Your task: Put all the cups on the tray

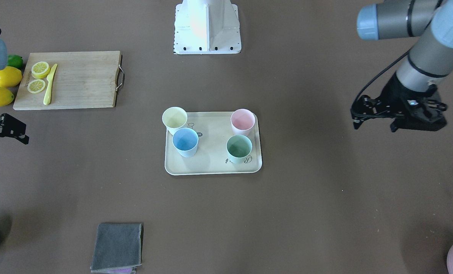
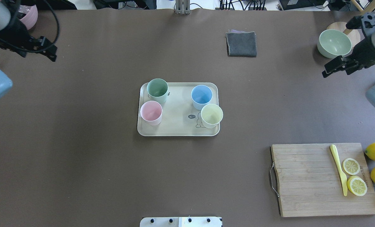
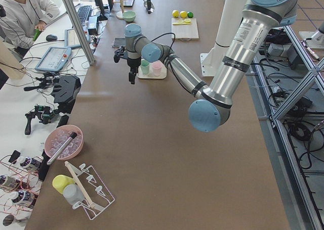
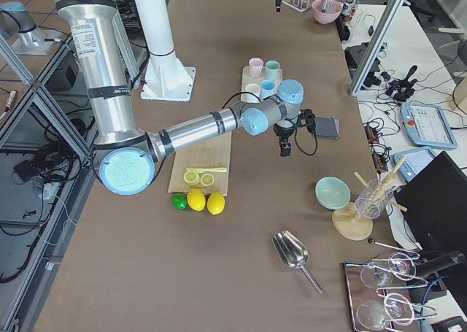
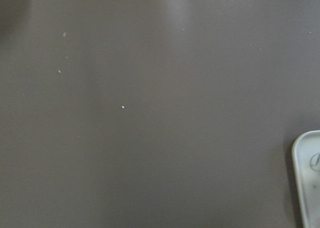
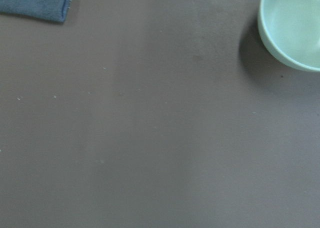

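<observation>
The cream tray (image 2: 178, 110) lies mid-table. All four cups stand upright on it: mint green (image 2: 157, 88), pink (image 2: 151, 112), light blue (image 2: 201, 95) and pale yellow (image 2: 211, 115), the yellow one close to the rim at a corner. My left gripper (image 2: 38, 56) hovers open and empty far to the tray's left. My right gripper (image 2: 335, 73) hovers open and empty far to its right, beside the pale green bowl. The left wrist view shows only a tray corner (image 5: 307, 178) and bare table.
A wooden cutting board (image 2: 316, 179) with lemon slices and a yellow knife (image 2: 338, 168) lies front right, whole lemons beside it. A grey cloth (image 2: 241, 44) and a pale green bowl (image 2: 334, 43) sit at the back. A mauve pot (image 2: 30, 17) is back left.
</observation>
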{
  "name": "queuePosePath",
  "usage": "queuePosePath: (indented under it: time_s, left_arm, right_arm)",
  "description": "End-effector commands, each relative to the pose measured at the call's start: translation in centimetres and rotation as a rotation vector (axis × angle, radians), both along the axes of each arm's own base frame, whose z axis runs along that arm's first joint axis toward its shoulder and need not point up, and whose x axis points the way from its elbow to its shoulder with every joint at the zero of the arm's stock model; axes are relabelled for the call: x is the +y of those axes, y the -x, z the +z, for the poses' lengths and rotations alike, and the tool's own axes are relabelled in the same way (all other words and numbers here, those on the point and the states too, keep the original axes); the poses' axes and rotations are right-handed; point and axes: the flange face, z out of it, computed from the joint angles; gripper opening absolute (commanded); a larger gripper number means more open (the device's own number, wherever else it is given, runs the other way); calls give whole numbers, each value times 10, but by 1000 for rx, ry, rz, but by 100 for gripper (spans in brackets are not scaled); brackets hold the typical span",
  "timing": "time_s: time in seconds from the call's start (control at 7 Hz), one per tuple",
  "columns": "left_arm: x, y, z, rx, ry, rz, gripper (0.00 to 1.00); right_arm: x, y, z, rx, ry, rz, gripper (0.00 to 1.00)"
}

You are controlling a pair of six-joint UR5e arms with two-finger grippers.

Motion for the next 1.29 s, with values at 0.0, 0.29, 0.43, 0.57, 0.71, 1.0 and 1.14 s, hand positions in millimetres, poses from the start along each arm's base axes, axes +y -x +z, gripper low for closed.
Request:
queuePosePath:
  time_s: [0.0, 0.29, 0.43, 0.57, 0.71, 1.0, 1.14]
  left_arm:
    - [-2, 103, 54, -47, -48, 104, 98]
    - [22, 148, 98, -51, -63, 138, 98]
    - [39, 165, 121, -70, -90, 190, 98]
    - [43, 168, 131, -79, -73, 188, 98]
    - [42, 171, 128, -82, -82, 183, 98]
    - [59, 184, 135, -70, -107, 163, 98]
    - [58, 183, 139, -73, -100, 166, 98]
  right_arm:
    - [14, -41, 43, 35, -13, -16, 100]
    - [23, -77, 80, 64, -27, -32, 100]
    - [23, -91, 94, 79, -34, -35, 100]
    - [28, -104, 102, 87, -41, -32, 100]
    - [30, -110, 105, 93, -45, -32, 100]
    - [34, -116, 108, 94, -40, -24, 100]
    - [37, -118, 109, 95, -38, -21, 100]
